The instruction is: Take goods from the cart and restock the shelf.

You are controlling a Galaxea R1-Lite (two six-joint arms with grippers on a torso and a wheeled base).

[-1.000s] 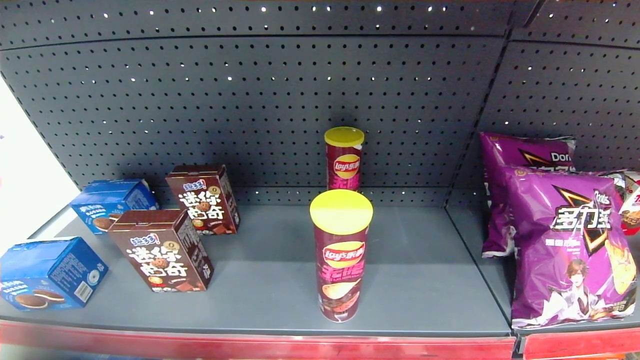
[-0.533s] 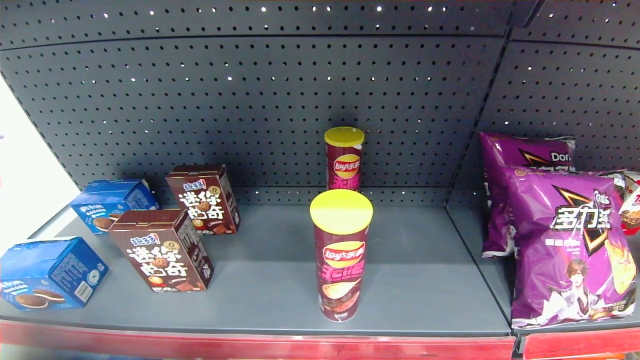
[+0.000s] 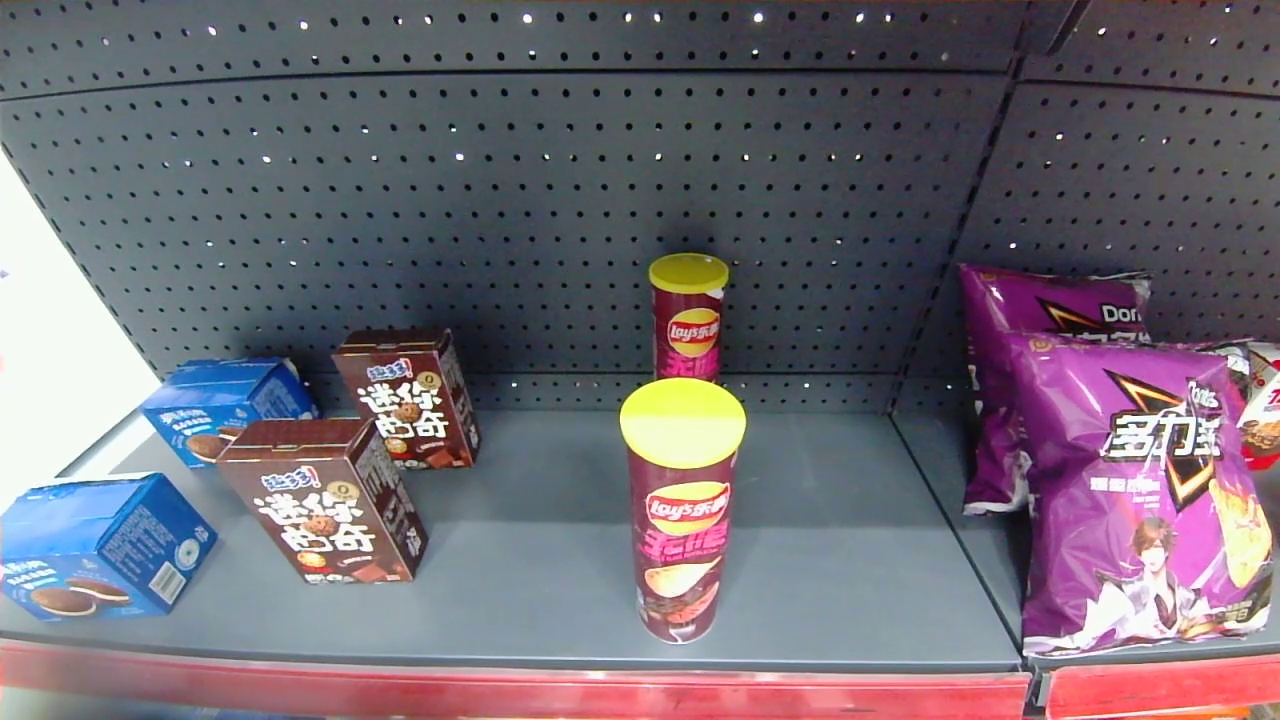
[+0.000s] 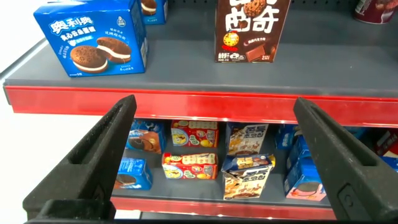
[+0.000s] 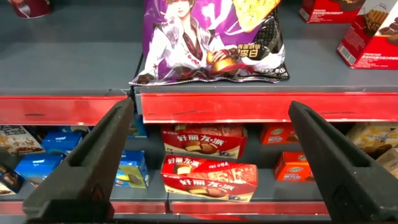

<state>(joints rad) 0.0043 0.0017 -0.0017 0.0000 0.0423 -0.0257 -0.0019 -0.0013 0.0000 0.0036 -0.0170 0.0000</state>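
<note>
Both grippers spread and empty before the stocked shelf [image 3: 850, 540].
The left gripper [image 4: 214, 102], fingers wide apart and holding nothing, faces the shelf's red front edge near the blue cookie box [image 4: 93, 37]. The right gripper [image 5: 211, 104], equally spread, faces that edge below the near purple chip bag [image 5: 211, 37]. A chip can [image 3: 683, 510] stands upright at mid-shelf near the front, with a second can [image 3: 688, 315] far behind it against the back panel.
</note>
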